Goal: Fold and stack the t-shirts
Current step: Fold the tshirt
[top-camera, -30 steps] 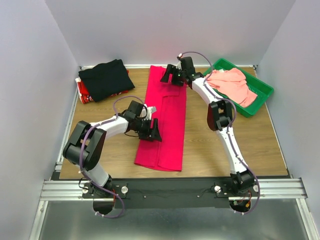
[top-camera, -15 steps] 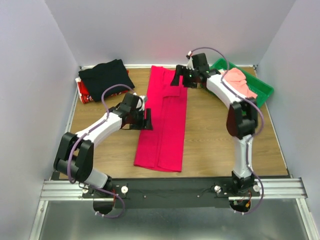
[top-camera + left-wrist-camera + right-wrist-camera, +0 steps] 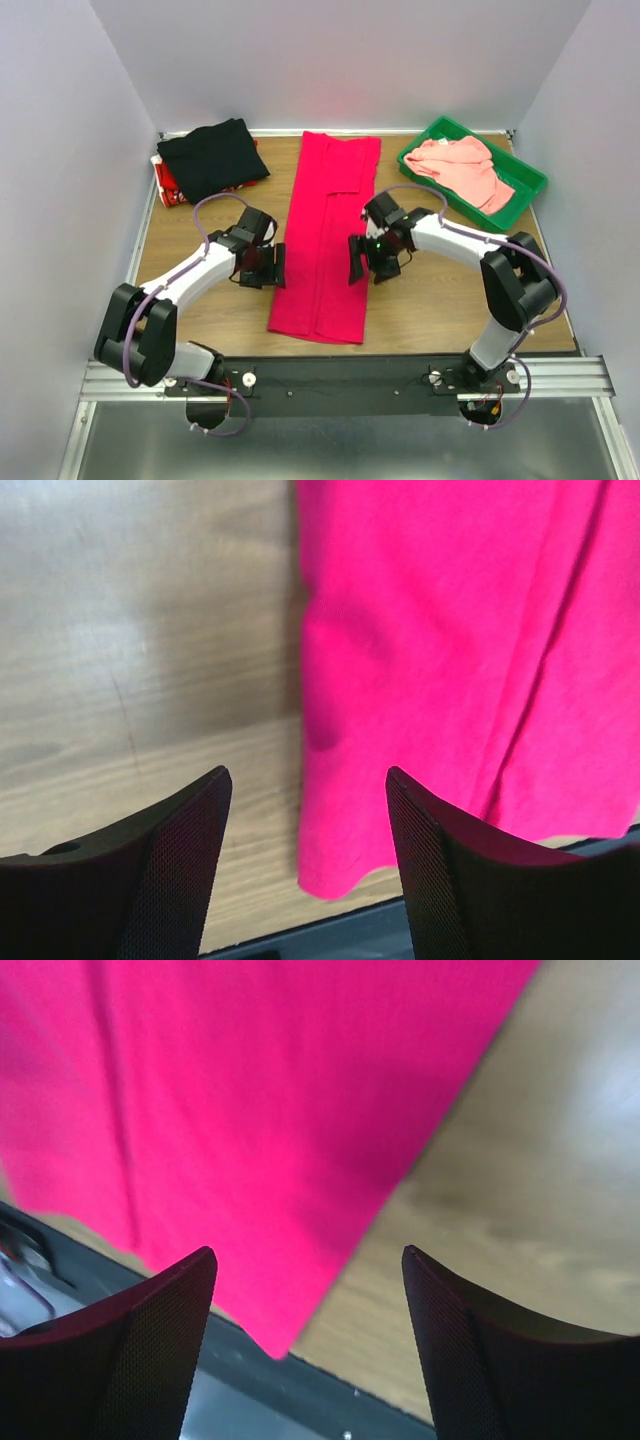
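Left gripper (image 3: pixel 262 268) and right gripper (image 3: pixel 362 262) both hang open and empty, flanking the crimson t-shirt (image 3: pixel 328 240), which lies as a long strip between them, probably lined up for the crosswise fold. Count: four shirts, with the black t-shirt (image 3: pixel 210 157) folded far left and the salmon-pink t-shirt (image 3: pixel 462 168) waiting in one green tray (image 3: pixel 527 181).

Both arms low, reaching inward, grippers facing each other.
The left arm (image 3: pixel 195 275) stretches forward and to the right from its base, and the left gripper (image 3: pixel 272 266) points right with jaws spread wide. The right arm (image 3: pixel 455 238) folds at the elbow and doubles back left; the right gripper (image 3: pixel 358 260) points left, jaws likewise apart.
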You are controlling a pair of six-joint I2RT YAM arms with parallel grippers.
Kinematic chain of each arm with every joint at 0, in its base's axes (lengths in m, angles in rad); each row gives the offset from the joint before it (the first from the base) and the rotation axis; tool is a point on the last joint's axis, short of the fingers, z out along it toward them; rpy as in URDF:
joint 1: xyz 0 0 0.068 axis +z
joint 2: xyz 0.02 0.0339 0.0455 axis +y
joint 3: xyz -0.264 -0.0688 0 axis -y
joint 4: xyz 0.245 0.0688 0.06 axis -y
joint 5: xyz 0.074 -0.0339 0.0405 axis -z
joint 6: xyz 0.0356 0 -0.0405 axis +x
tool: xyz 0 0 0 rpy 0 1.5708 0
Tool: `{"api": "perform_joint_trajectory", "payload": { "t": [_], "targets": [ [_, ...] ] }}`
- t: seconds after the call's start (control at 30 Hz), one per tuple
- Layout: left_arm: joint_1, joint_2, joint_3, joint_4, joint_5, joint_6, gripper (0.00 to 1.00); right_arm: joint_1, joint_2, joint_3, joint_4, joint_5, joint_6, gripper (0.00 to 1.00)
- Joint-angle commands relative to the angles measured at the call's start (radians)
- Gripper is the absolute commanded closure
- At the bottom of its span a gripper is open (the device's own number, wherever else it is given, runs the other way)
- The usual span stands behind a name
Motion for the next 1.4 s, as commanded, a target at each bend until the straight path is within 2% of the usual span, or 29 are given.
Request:
{"api": "perform_joint_trajectory", "payload": {
  "t": [0.0, 0.37, 0.67, 0.97, 1.03, 1.07, 1.1, 1.17, 1.37],
  "targets": [
    [0.002, -0.034, -0.057, -0.012, 0.02, -0.012, 0.29, 0.058, -0.077, -0.086, -0.057, -0.017, 0.073, 0.2],
    [0.002, -0.143, -0.147, 0.004, 0.038, -0.026, 0.32, 0.254, -0.12, -0.231, -0.034, 0.023, 0.216, 0.36],
    [0.002, -0.165, -0.158, 0.024, 0.047, -0.029, 0.32, 0.292, -0.107, -0.268, 0.009, 0.001, 0.27, 0.47],
    [-0.006, -0.175, -0.167, 0.022, 0.043, -0.053, 0.32, 0.319, -0.041, -0.267, 0.035, -0.075, 0.224, 0.57],
    [-0.01, -0.186, -0.18, 0.022, 0.058, -0.075, 0.33, 0.319, -0.035, -0.247, -0.005, -0.048, 0.219, 0.67],
    [-0.015, -0.191, -0.192, 0.021, 0.064, -0.081, 0.37, 0.32, -0.035, -0.239, -0.058, -0.025, 0.227, 0.74],
    [-0.027, -0.197, -0.198, 0.022, 0.07, -0.089, 0.37, 0.319, -0.034, -0.232, -0.085, 0.033, 0.232, 0.84],
    [-0.05, -0.214, -0.209, 0.024, 0.087, -0.109, 0.39, 0.318, -0.04, -0.225, -0.14, 0.093, 0.251, 0.96],
    [-0.116, -0.205, -0.219, 0.031, 0.106, -0.144, 0.4, 0.308, -0.073, -0.241, -0.186, 0.145, 0.276, 0.99]
  ]
}}
